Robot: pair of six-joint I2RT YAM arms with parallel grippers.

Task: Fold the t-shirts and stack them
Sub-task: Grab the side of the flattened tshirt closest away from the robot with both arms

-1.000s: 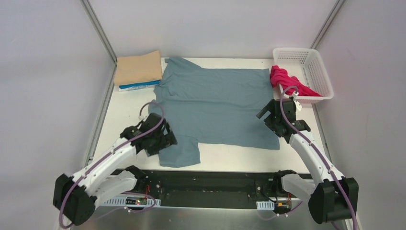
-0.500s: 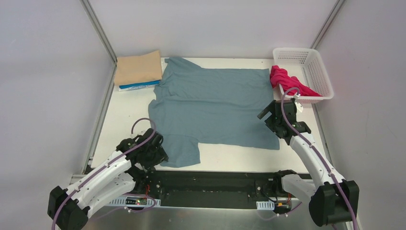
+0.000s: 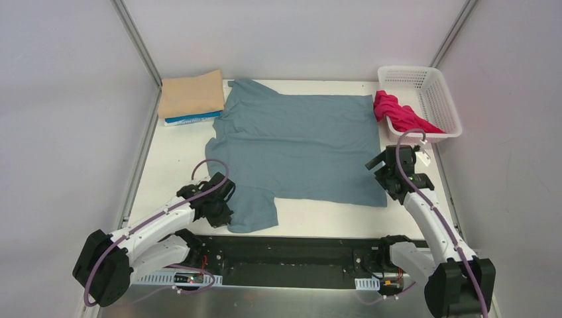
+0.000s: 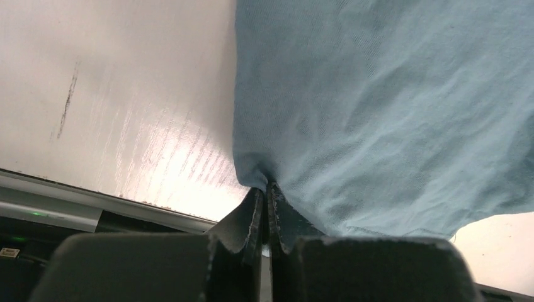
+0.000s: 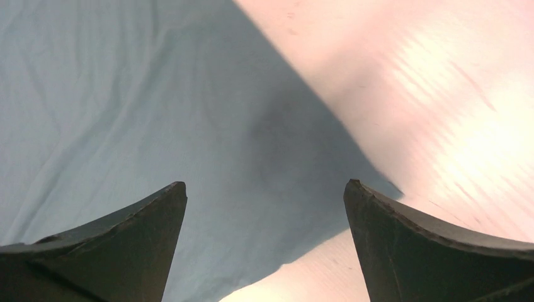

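Observation:
A dusty teal-blue t-shirt (image 3: 298,146) lies spread flat across the table (image 3: 173,159). My left gripper (image 3: 224,215) is shut on the edge of its near-left sleeve; in the left wrist view the cloth (image 4: 378,113) puckers into the closed jaws of the left gripper (image 4: 264,185). My right gripper (image 3: 384,176) hangs open over the shirt's near-right corner. In the right wrist view that corner (image 5: 126,113) lies between and beyond the spread right gripper (image 5: 264,184), untouched. A folded tan t-shirt (image 3: 192,94) rests on a bright blue one (image 3: 192,120) at the back left. A magenta-red t-shirt (image 3: 397,112) spills from the basket.
The white lattice basket (image 3: 434,93) stands at the back right corner. Grey walls and metal posts close in the table on three sides. A black rail (image 3: 291,255) with the arm bases runs along the near edge.
The left gripper has come down to the sleeve's near edge and closed on it. The right gripper has shifted slightly toward the near-right corner, still open.

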